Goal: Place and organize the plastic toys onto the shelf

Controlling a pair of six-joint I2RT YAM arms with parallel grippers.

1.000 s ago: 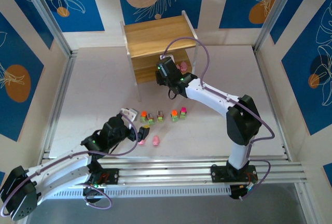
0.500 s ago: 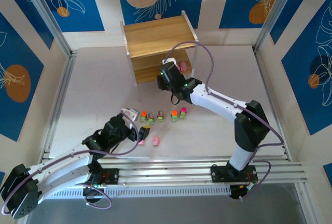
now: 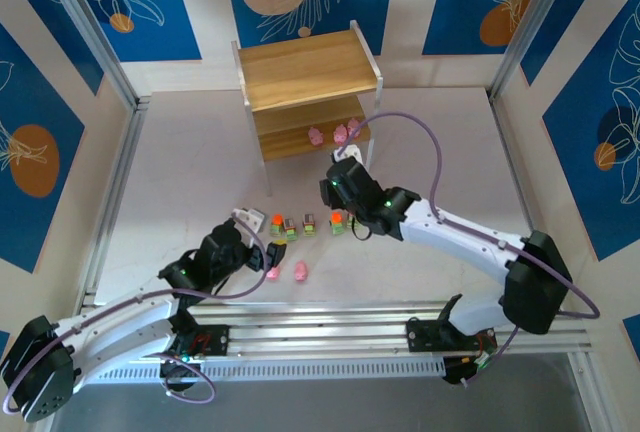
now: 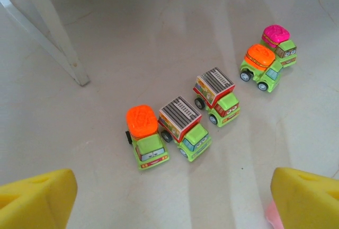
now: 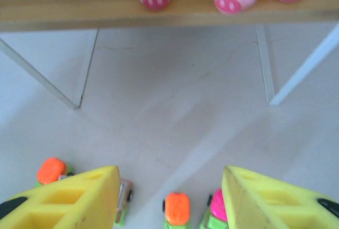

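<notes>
Worktop (image 3: 190, 152) carries everything. The shelf (image 3: 300, 67) stands at the far side, and its lower board holds three pigs (image 3: 340, 135) bunched toward the right end. We see nothing on the top board. Right end effector (image 3: 352, 222) is open and empty over the right end of the truck row. Between its fingers (image 5: 69, 197) sit the orange-topped truck (image 5: 176, 208) and the pink-topped truck (image 5: 216, 210), just beside each other. Left end effector (image 3: 266, 237) is also open and empty, low near the row's left end, with two loose pigs (image 3: 299, 272) just beside it. Five trucks (image 4: 184, 128) stand upright in a loose diagonal row on the worktop, none shelved yet. We read the step in hand as the right arm picking one truck. To do it well, we centre on a single truck first, because the pair sits close enough that closing could catch both or knock the neighbour. We put the fingers across the flanks, not nose to tail, since the wheels will likely roll. Then we come straight down, close firmly, and lift clear before swinging. We'd line the trucks up on the top board and keep the pigs together below. The thin white legs and the board edge need watching on approach. The left arm takes the loose pigs, staying out of the right arm's path.
</notes>
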